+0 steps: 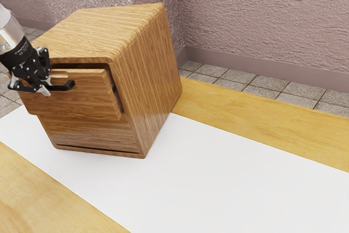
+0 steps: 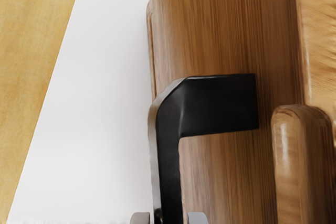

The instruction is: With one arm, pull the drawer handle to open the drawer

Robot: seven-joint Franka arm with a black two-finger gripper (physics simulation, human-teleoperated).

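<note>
Black drawer handle (image 2: 199, 106) sits at the wrist view's centre, pinched from both sides by the fingers (image 2: 139, 217) of the gripper (image 1: 44, 87) at the exterior view's far left. Drawer (image 1: 76, 99), left of frame, stands partly out of the wooden cabinet (image 1: 147, 69). Best to pull straight outward along its slide, grip firm, no twisting or lifting
</note>
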